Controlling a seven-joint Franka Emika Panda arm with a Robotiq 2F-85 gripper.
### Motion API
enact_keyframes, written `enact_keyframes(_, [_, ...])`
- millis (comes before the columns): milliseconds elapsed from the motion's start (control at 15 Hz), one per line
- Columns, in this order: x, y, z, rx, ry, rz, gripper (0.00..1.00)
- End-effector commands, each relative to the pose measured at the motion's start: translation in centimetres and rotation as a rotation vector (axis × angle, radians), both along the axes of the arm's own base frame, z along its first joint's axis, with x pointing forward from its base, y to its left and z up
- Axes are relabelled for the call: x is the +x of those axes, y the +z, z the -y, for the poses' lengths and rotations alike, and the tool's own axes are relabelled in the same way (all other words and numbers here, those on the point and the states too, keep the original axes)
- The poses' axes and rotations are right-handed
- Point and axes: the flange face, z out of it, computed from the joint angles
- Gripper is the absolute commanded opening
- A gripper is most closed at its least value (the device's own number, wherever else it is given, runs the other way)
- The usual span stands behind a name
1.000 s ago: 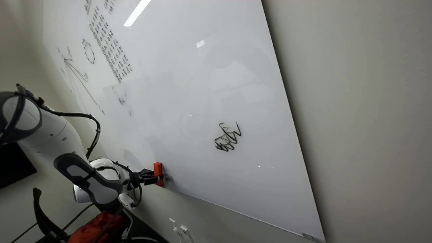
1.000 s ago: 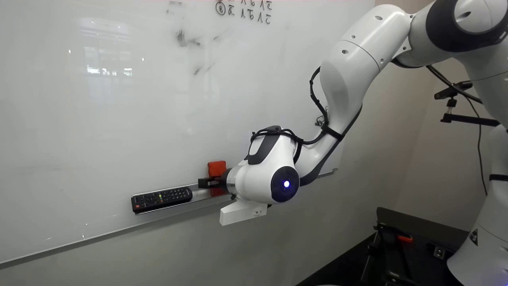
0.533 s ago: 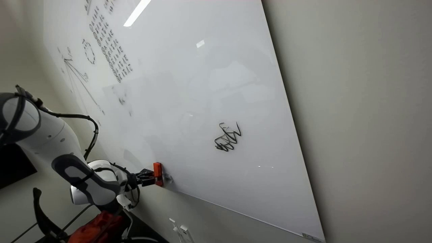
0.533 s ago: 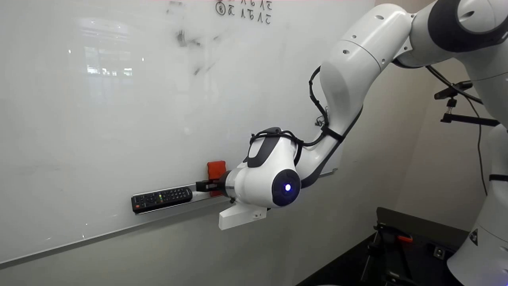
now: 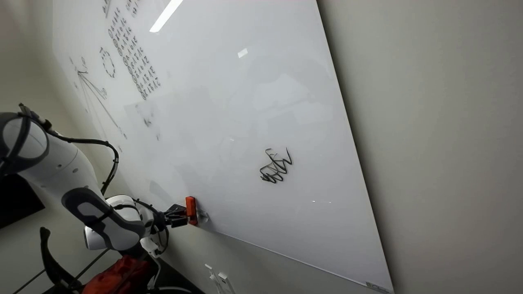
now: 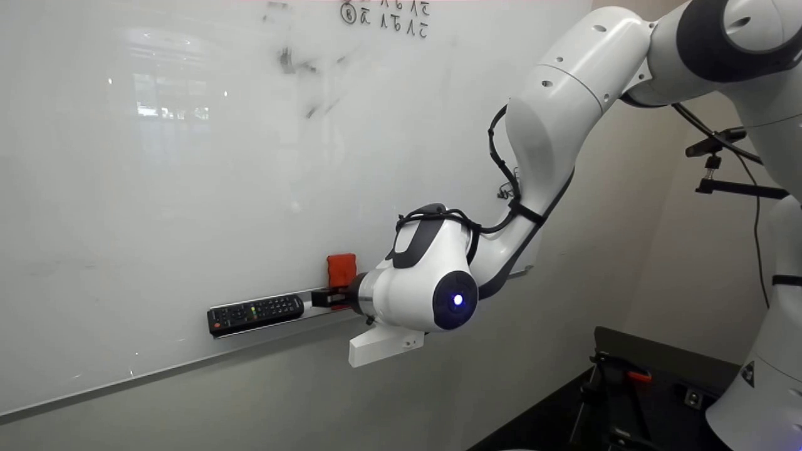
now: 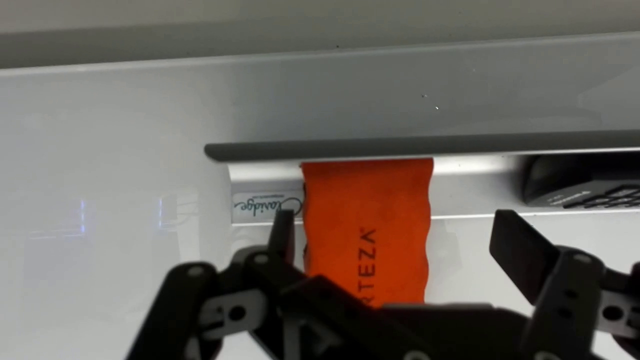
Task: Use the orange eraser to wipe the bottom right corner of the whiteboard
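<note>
Hand (image 7: 393, 232) lower now, eraser (image 7: 369, 215) just ahead

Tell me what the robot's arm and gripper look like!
The arm is smooth, rounded and white with dark grey patches. A black cable runs along it, and a round dark cap has a glowing bluish light. The gripper is black, with two chunky fingers.

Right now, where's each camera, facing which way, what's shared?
An exterior view: tilted, beside the white jointed arm, facing the glossy white whiteboard aslant; arm, black hand at picture left.
An exterior view: beside the arm, facing the whiteboard; arm, white base at picture right, hand partly hidden.
Wrist view: behind the hand, inverted, facing the whiteboard; the hand's open black fingers.
Shared: orange rectangular eraser in all; long black remote in an exterior view and wrist view.
</note>
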Motion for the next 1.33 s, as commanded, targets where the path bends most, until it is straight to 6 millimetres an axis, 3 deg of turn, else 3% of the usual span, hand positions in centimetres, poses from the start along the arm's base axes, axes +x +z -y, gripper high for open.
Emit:
enact_keyframes(0, [-0.59, 0.51, 0.38, -0.031, 0.002, 0.009, 1.0])
enact_keyframes(467, [-0.67, 0.72, 0.73, -0.066, 0.015, 0.017, 1.0])
enact_keyframes(533, [-0.65, 0.72, 0.76, -0.07, 0.015, 0.018, 0.91])
enact_keyframes(600, [-0.64, 0.71, 0.76, -0.077, 0.017, 0.02, 0.74])
enact_keyframes(933, [-0.7, 0.76, 0.59, -0.095, 0.025, 0.024, 0.36])
enact_keyframes(1267, [-0.97, 0.74, 0.52, -0.106, 0.026, 0.023, 0.3])
